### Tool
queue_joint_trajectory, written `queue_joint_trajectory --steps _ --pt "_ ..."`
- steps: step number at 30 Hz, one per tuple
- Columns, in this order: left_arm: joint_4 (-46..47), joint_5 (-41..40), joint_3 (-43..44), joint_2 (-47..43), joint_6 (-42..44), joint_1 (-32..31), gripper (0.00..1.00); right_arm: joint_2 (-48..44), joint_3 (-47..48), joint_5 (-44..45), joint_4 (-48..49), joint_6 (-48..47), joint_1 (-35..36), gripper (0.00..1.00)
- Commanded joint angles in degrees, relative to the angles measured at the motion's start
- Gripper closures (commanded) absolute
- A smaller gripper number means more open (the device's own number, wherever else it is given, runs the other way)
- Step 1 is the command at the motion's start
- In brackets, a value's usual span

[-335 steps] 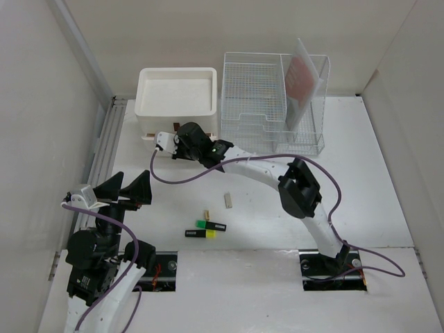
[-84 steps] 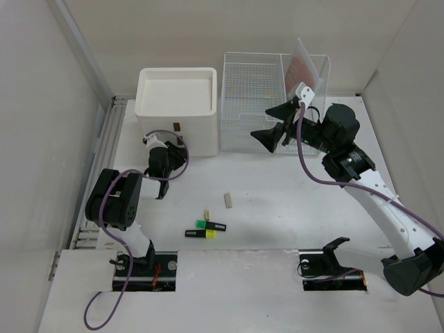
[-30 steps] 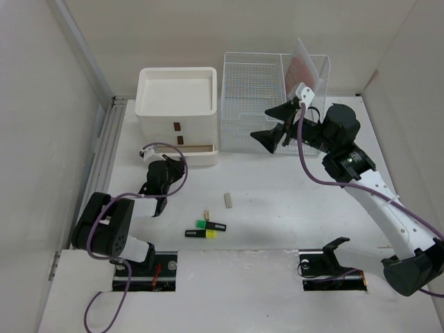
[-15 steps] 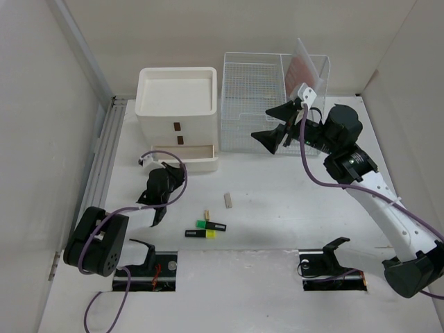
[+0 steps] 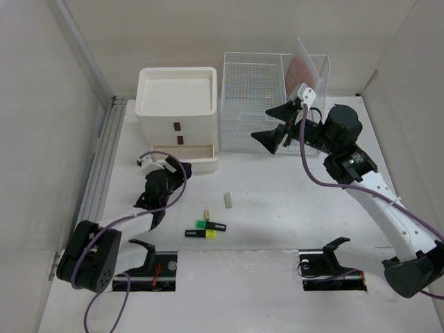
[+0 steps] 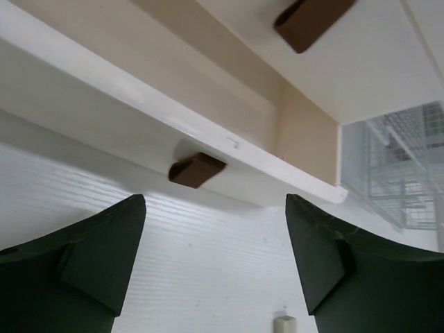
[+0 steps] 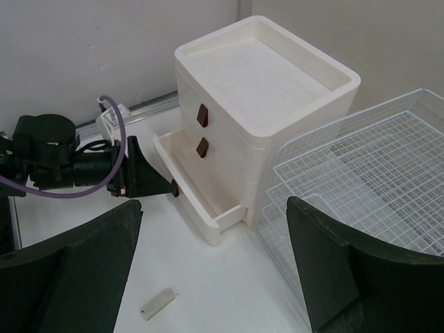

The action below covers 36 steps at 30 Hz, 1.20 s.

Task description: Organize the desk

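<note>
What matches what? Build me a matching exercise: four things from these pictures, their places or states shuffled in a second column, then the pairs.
1. bottom drawer
2. wire rack
3. highlighters
4. left gripper

A. open, aimed at the drawer
B. lying loose on the desk
C. pulled out of the white box
D. standing right of the white box

Pairs: 1-C, 2-D, 3-B, 4-A

Top view overhead, whole desk (image 5: 277, 208); left wrist close, facing open drawer (image 6: 104, 111); right wrist high, same drawer.
</note>
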Motion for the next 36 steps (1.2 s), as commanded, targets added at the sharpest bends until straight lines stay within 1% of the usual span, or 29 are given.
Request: queue_joint_trajectory --steps 1,3,4,5,7,8,9,10,11,12,13,14,15,16,17,18,19,20,21,22,23,24,25,28,29,31,32,33,36 --pt "-1.7 -0.4 -0.8 -6.3 0.2 -2.2 0.20 -0.9 -0.2 -1.0 3.3 0.0 -0.3 0.10" --pt "-4.6 -1.0 -1.4 -11.3 0.2 -4.1 0.15 -0.4 -0.2 -2.8 3.3 0.0 -0.3 0.00" --pt "-5.8 -1.0 -2.2 -13.3 0.2 -4.2 0.15 -0.4 -0.2 -4.0 2.5 -0.5 -0.3 0.00" --pt "-6.8 -1.0 -2.2 -15.2 0.2 -5.2 0.13 0.5 -0.2 -7.5 1.9 -1.1 -0.3 0.00" --pt "-9.9 0.1 -3.8 -19.4 0.2 -6.3 0.09 2.1 2.6 -11.7 -0.6 -2.7 -0.3 0.00" --pt "-11.2 1.8 -3.8 -23.6 0.2 -7.0 0.05 4.5 3.8 -13.6 -4.6 -5.2 -0.3 0.00" --pt "-12.7 2.7 -3.8 -25.9 0.2 -7.0 0.02 5.6 5.0 -16.2 -6.8 -6.6 -0.3 0.00" --pt "-16.4 3.4 -3.8 -28.1 0.7 -7.6 0.00 6.6 5.9 -16.2 -8.3 -7.9 -0.3 0.00" --pt "-18.8 4.2 -2.7 -32.9 0.7 -7.6 0.00 7.8 5.9 -16.2 -9.3 -10.6 -0.3 0.00" --pt "-21.3 5.6 -1.9 -35.3 1.3 -7.6 0.00 7.8 5.9 -14.3 -10.1 -12.4 0.7 0.00" --pt "-26.1 5.7 -0.7 -37.4 2.8 -8.1 0.00 8.3 5.2 -13.6 -10.1 -14.5 2.5 0.00" --pt "-28.8 6.4 2.4 -39.4 3.7 -8.1 0.00 8.3 3.1 -13.6 -9.2 -18.2 3.3 0.00" --pt "-31.1 7.5 4.2 -42.7 4.9 -8.1 0.00 9.0 2.0 -13.6 -8.6 -19.7 4.2 0.03" --pt "-33.3 7.5 6.3 -43.7 6.3 -8.1 0.00 10.0 1.2 -13.0 -8.6 -21.3 6.6 0.10" --pt "-38.6 8.2 8.7 -44.3 8.7 -8.1 0.00 10.5 -0.6 -13.0 -8.6 -23.0 7.9 0.14" --pt "-40.6 8.2 13.5 -44.3 9.3 -8.1 0.00 10.5 -1.6 -12.3 -6.7 -25.5 9.1 0.20" --pt "-42.2 10.2 15.7 -44.3 9.9 -8.1 0.00 11.4 -2.5 -11.5 -6.7 -27.4 10.4 0.28" --pt "-45.1 11.3 18.0 -44.3 10.5 -8.1 0.00 12.3 -3.4 -10.8 -6.7 -29.2 12.9 0.31" --pt "-46.3 12.2 22.2 -44.3 11.3 -8.1 0.00 12.8 -5.1 -10.8 -6.0 -30.6 13.9 0.34" --pt "-47.1 14.1 23.9 -44.3 12.3 -8.1 0.00 14.0 -5.9 -10.1 -6.0 -32.7 14.7 0.37" --pt "-48.0 14.1 25.6 -44.3 13.6 -8.1 0.00 14.7 -6.5 -8.7 -5.5 -33.7 16.4 0.40" --pt "-50.5 14.1 27.4 -44.3 15.1 -8.1 0.00 15.4 -7.7 -7.8 -5.4 -34.6 17.2 0.42" --pt "-52.0 14.1 30.6 -43.6 18.7 -8.1 0.00 16.9 -8.2 -6.5 -4.8 -35.1 18.0 0.44" --pt "-57.3 12.4 34.1 -41.5 25.0 -8.1 0.00 19.3 -9.4 -2.7 -4.8 -37.4 21.4 0.45" --pt "-57.9 11.2 34.1 -40.9 27.7 -8.1 0.00 21.2 -9.4 -2.1 -4.8 -37.9 22.2 0.45" --pt "-57.2 8.6 33.6 -40.9 30.0 -8.1 0.00 23.1 -8.2 0.6 -5.8 -38.6 25.0 0.45" --pt "-56.3 8.1 31.4 -41.5 31.0 -8.1 0.00 25.3 -7.5 1.8 -7.7 -39.9 26.1 0.45" --pt "-55.5 7.2 30.4 -41.5 31.6 -8.1 0.00 26.4 -7.5 4.0 -8.3 -39.9 27.0 0.46" --pt "-54.3 7.2 28.9 -42.9 32.4 -8.1 0.00 29.7 -6.9 5.4 -8.3 -39.9 29.7 0.48"
